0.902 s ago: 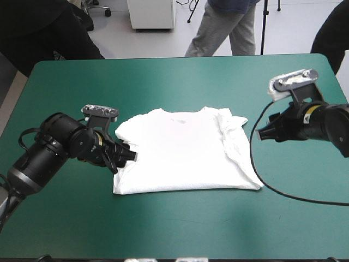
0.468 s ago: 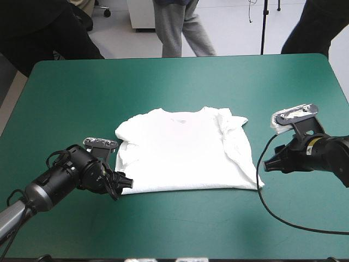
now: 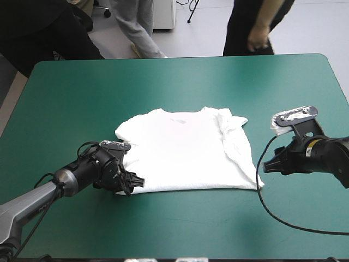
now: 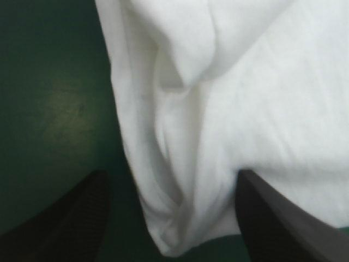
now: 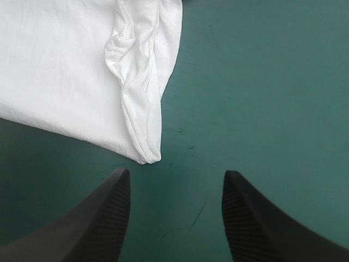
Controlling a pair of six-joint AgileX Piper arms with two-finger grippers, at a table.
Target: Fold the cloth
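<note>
Fingers [image 4: 71, 218] of the left gripper [image 3: 134, 182] stand wide apart, down low, with the near-left hem corner of the T-shirt [image 3: 185, 150] lying between them, not pinched. The right gripper [image 3: 267, 165] is spread open too and holds nothing, its tips well above the near-right hem corner. The T-shirt lies flat in the middle of the teal-green cover [image 3: 180, 82], collar toward the far edge, right sleeve rumpled. Bare cover rings it on every side, widest at the left and right
</note>
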